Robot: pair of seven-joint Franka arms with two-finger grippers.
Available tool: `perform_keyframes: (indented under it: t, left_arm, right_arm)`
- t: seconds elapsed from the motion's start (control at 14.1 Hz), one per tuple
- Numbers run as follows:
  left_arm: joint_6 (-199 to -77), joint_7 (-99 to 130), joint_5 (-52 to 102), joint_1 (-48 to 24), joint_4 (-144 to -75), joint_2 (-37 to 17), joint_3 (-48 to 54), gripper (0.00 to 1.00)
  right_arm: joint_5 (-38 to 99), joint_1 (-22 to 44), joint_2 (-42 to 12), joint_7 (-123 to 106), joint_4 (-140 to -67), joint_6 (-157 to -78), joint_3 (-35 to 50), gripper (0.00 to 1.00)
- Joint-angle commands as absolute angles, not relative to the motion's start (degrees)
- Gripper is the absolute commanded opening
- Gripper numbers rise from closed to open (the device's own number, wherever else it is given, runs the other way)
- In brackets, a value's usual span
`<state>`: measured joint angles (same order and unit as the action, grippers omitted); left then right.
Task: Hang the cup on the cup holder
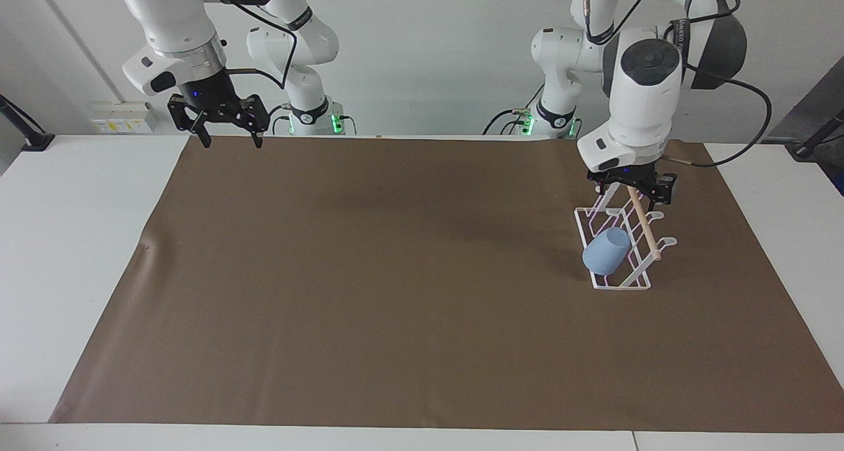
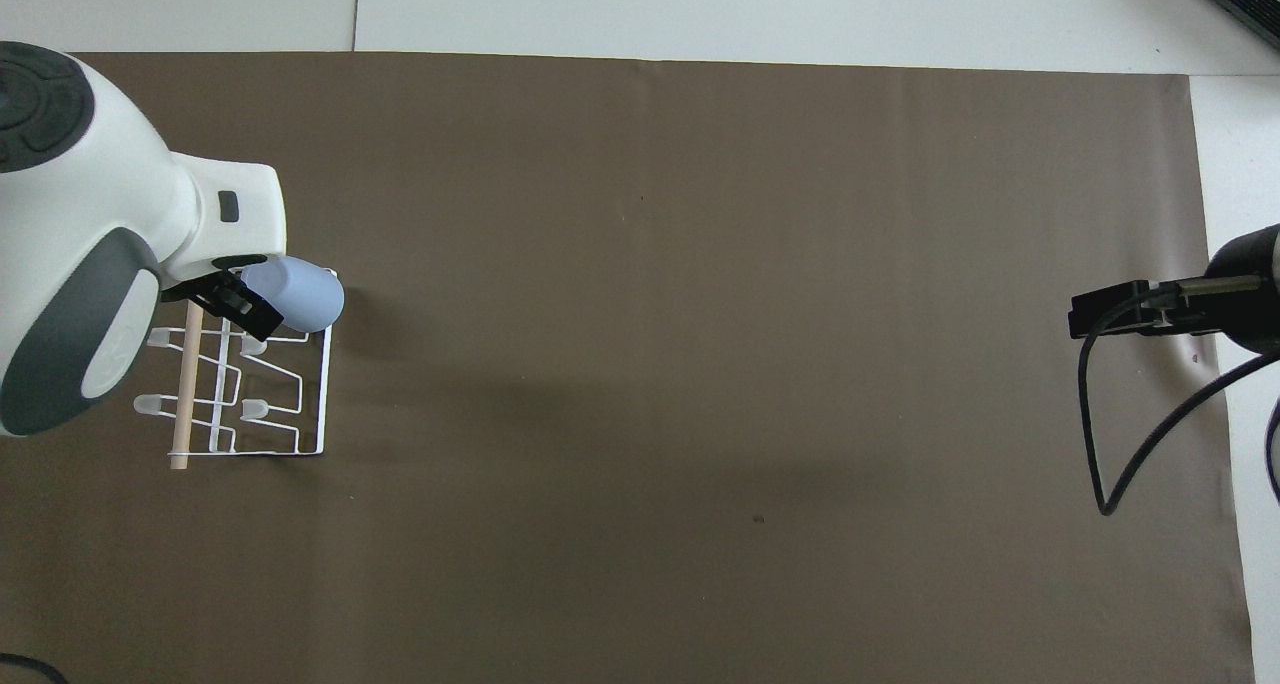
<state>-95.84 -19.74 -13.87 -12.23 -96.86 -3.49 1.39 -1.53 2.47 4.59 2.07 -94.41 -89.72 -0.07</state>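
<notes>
The cup (image 1: 606,251) hung on the rack (image 1: 643,281).
The left gripper (image 1: 634,188) hovered over the rack, fingers apart; the right gripper (image 1: 228,138) waited, fingers apart.

A light-blue cup (image 1: 606,251) hangs tilted on a prong of the white wire cup holder (image 1: 643,239), toward the end away from the left arm's base.

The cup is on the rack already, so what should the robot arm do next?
Probably lift the left tool straight up and away. The cup hangs on a prong of the rack, and the open tool holds nothing, over the rack's end farther from the robots. The right tool waits near its own base.
</notes>
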Motion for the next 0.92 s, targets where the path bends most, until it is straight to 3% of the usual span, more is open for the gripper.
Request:
perform_keyframes:
  t: [0.0, 0.35, 0.85]
  left_arm:
    - [-94.4, -16.4, -8.1, -8.3, -97.7, 0.6, 1.8, 1.0]
    - [-91.2, -4.1, -4.8, -5.3, -96.5, 4.0, 1.4, 1.0]
    - [-89.3, -3.7, -1.4, -1.9, -90.5, 2.0, 1.3, 1.0]
  right_arm:
    - [-2.9, 1.7, 5.7, 2.0, -95.7, -89.2, 0.4, 1.0]
    - [-2.9, 1.7, 6.0, 1.9, -96.2, -89.2, 0.5, 1.0]
    - [-2.9, 1.7, 6.1, 1.8, -96.4, -89.2, 0.5, 1.0]
